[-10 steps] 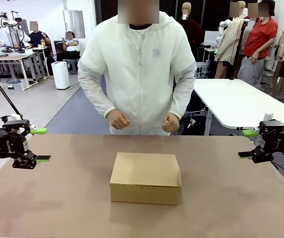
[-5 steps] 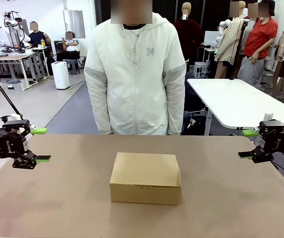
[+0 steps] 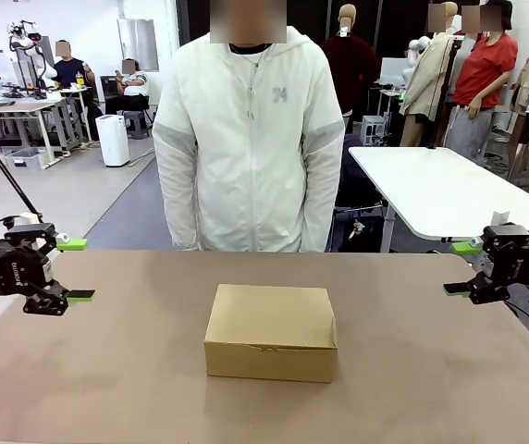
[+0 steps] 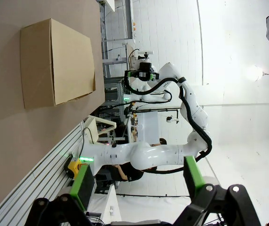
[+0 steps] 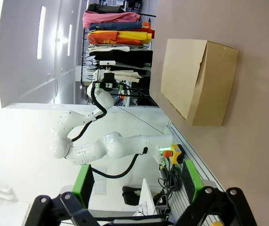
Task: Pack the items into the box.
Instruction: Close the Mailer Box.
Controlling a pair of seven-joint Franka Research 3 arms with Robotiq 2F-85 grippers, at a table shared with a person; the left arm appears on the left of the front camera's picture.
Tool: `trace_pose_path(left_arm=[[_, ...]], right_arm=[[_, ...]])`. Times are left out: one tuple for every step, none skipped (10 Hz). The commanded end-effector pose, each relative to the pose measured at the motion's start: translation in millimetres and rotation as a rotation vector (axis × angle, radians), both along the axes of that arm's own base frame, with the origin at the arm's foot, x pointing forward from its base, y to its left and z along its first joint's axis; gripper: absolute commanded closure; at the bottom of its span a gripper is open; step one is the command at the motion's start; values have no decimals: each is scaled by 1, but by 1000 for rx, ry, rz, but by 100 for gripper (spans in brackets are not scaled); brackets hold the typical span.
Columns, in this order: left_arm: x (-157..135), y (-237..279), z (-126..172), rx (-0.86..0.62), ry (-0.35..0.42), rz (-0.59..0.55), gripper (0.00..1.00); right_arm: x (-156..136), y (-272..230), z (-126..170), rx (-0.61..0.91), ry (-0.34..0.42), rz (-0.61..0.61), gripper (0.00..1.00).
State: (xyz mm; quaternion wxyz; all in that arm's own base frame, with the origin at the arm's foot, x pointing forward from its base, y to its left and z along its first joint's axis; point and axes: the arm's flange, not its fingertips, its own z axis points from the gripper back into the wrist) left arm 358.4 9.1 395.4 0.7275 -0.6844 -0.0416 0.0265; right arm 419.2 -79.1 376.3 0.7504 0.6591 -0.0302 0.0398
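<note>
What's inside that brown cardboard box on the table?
That cannot be seen. The small brown cardboard box sits shut on the tan table, lid flap down, so its inside is covered. Nothing lies on its top, and nothing else lies on the table around it.

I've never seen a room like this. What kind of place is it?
Probably a robot lab or workshop. Two white robot arms with black grippers, left and right, flank a brown table holding a closed brown cardboard box; more white worktables stand behind.

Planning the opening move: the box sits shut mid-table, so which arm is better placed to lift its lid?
Neither clearly. The box lies about midway between the left tool and the right tool, both open and empty at the table edges. I cannot tell which side the lid opens from.
</note>
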Motion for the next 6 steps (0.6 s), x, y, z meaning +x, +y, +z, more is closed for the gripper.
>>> trace_pose_path(left_arm=[[-3,2,0,9,-14,-1,0],[-3,2,0,9,-14,-1,0],[-3,2,0,9,-14,-1,0],[-3,2,0,9,-14,-1,0],[-3,2,0,9,-14,-1,0],[-3,2,0,9,-14,-1,0]], right_arm=[[-1,1,2,-21,3,1,0],[-1,1,2,-21,3,1,0],[-1,1,2,-21,3,1,0],[-1,1,2,-21,3,1,0],[-1,1,2,-21,3,1,0],[-1,1,2,-21,3,1,0]])
